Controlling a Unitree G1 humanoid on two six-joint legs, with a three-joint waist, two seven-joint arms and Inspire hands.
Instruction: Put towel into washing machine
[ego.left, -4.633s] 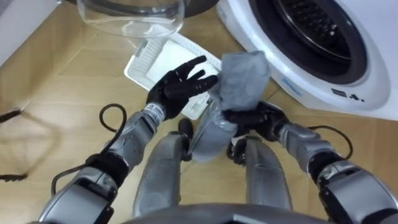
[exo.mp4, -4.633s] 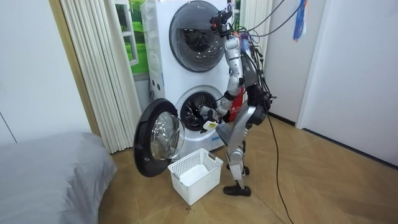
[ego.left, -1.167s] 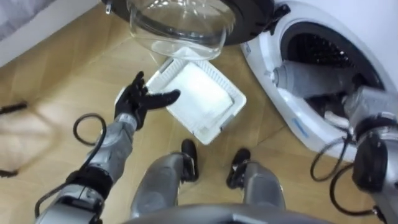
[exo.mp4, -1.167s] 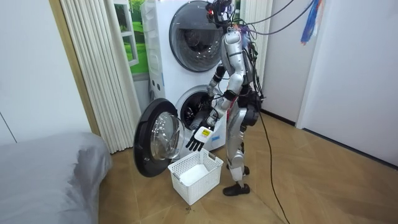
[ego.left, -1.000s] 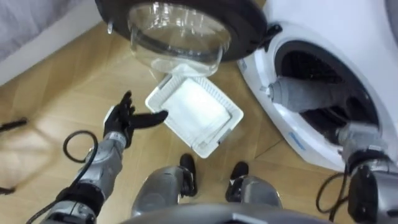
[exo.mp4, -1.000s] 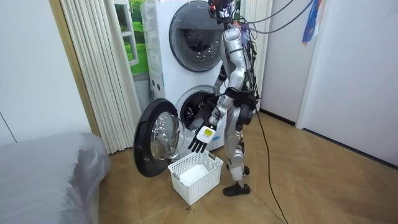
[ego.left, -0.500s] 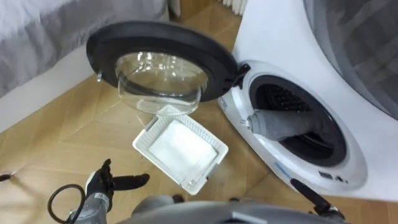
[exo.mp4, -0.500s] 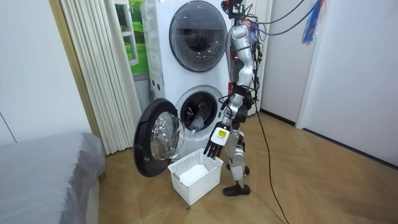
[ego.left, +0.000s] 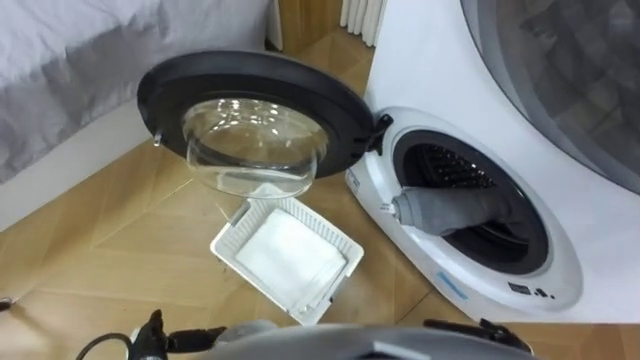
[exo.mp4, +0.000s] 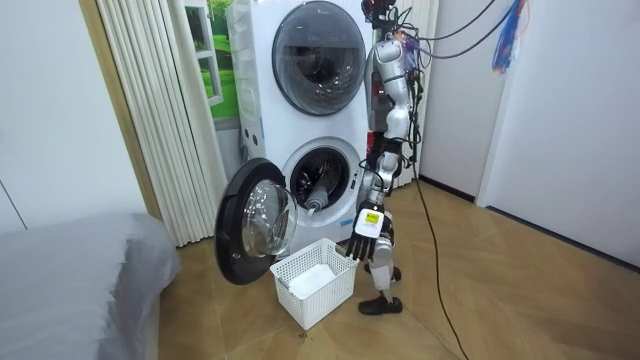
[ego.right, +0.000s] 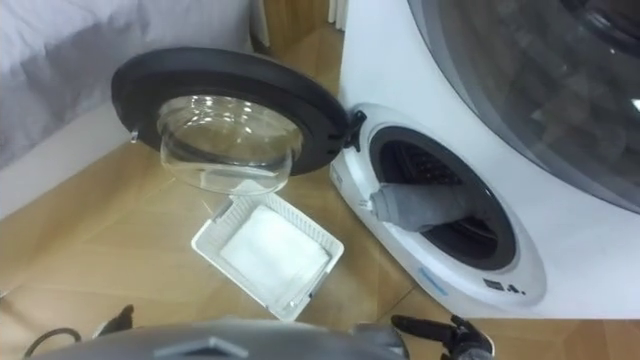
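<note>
Left robot hand hanging low beside the white basket, fingers straight and slack, holding nothing. Right robot hand a dark sliver at the lower edge of the eye view; cannot tell its state. Grey towel lying in the mouth of the washing machine, one rolled end poking out over the rim of the opening. Round door swung wide open toward the bed. Basket on the wooden floor just below the door glass, something flat and white inside. Standing upright at the room view's right of the stacked machines, pale pleated curtain on their other side.
</note>
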